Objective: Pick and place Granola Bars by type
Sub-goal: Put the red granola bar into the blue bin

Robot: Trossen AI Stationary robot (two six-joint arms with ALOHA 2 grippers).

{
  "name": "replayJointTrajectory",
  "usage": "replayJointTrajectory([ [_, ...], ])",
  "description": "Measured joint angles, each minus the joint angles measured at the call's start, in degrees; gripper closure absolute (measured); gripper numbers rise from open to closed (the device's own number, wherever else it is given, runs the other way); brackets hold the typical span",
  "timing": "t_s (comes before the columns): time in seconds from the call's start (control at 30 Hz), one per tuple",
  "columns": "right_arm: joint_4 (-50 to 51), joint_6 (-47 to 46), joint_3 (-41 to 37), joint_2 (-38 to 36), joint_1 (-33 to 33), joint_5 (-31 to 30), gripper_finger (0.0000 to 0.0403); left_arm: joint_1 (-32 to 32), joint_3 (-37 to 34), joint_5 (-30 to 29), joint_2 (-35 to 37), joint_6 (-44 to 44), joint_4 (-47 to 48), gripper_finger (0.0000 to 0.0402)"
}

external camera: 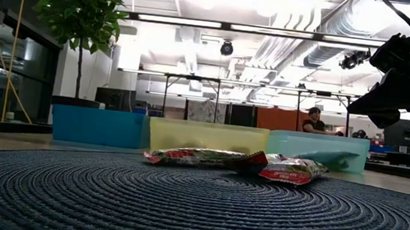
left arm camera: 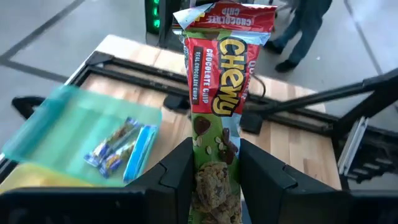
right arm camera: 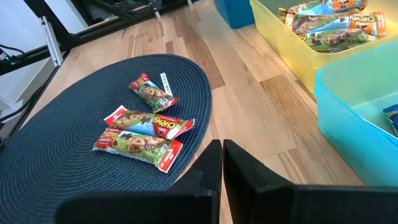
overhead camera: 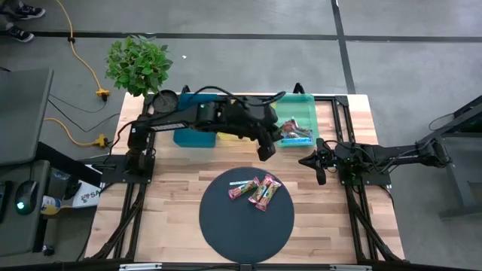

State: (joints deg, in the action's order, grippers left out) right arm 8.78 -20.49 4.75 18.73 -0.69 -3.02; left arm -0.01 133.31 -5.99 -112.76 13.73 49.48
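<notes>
1. Left gripper: fingers clamped on lower half of a red-and-green chewy bar, held lengthwise between the pads, upper end sticking out free. In high view, gripper raised between the mat and the row of trays.
2. Right gripper: fingers pressed together, holding nothing; parked over bare wood on right side of table.
3. Held bar, judged: light, foil wrapper slick and crinkly, contents somewhat stiff but crushable. Grip across the narrow middle looks best; crimped ends likely to slip or fold.
4. Three more red-wrapped bars lying flat on the mat, two touching side by side, one apart.
5. Teal tray holding blue-wrapped bars; yellow tray holding tan-and-blue bars; blue tray contents not visible.
</notes>
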Motion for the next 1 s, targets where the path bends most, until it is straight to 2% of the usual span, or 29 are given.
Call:
replayJointTrajectory([
  [0.8, 0.0, 0.0, 0.0, 0.0, 0.0, 0.0, 0.0402, -0.1, -0.1, -0.6, 1.6, -1.3, 0.3, 0.0291],
  [1.0, 0.0, 0.0, 0.0, 0.0, 0.0, 0.0, 0.0402, -0.9, -0.1, -0.5, 4.9, -2.5, -1.8, 0.0291],
])
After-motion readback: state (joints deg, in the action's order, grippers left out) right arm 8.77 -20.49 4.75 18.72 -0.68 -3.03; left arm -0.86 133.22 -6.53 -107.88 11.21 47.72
